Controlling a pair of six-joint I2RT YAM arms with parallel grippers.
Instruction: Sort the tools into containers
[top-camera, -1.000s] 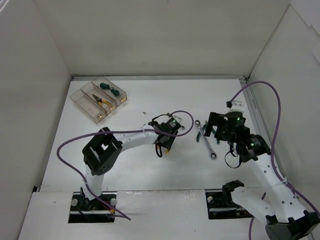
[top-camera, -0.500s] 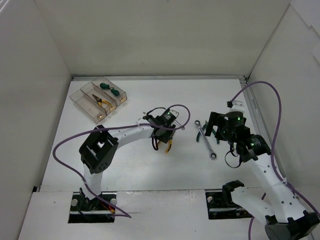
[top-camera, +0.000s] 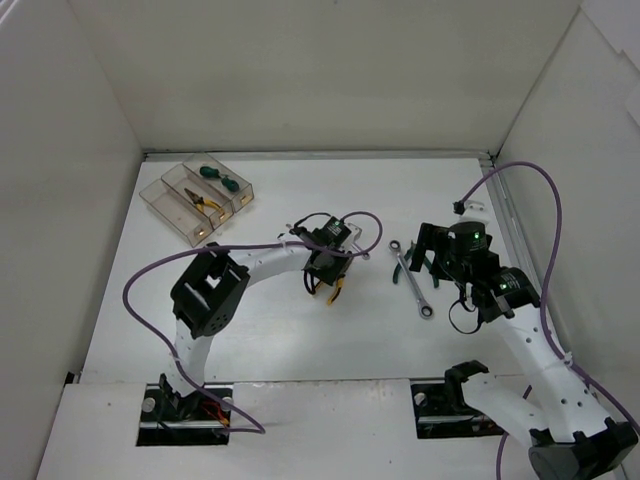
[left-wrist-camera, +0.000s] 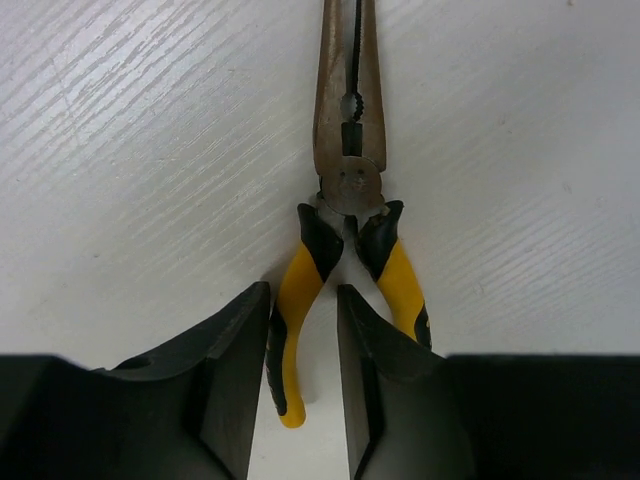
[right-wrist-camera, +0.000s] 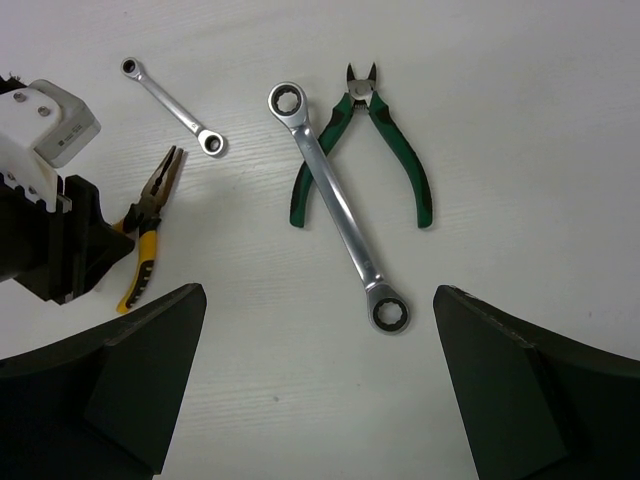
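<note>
Fingers of the left gripper (left-wrist-camera: 303, 295) stand narrowly apart, astride one handle of the yellow-handled long-nose pliers (left-wrist-camera: 350, 130) lying flat on the white table (left-wrist-camera: 120, 150); we see one finger against that handle and a sliver of table before the other; the right gripper (right-wrist-camera: 318, 295) hangs spread wide and empty above a long silver ratchet wrench (right-wrist-camera: 338, 205) crossing the green-handled cutters (right-wrist-camera: 400, 150); a smaller silver wrench (right-wrist-camera: 170, 105) lies near the pliers' nose; far left, three joined clear plastic bins (top-camera: 197, 198) hold a second yellow pair (top-camera: 205, 203) and a green screwdriver (top-camera: 222, 178).
</note>
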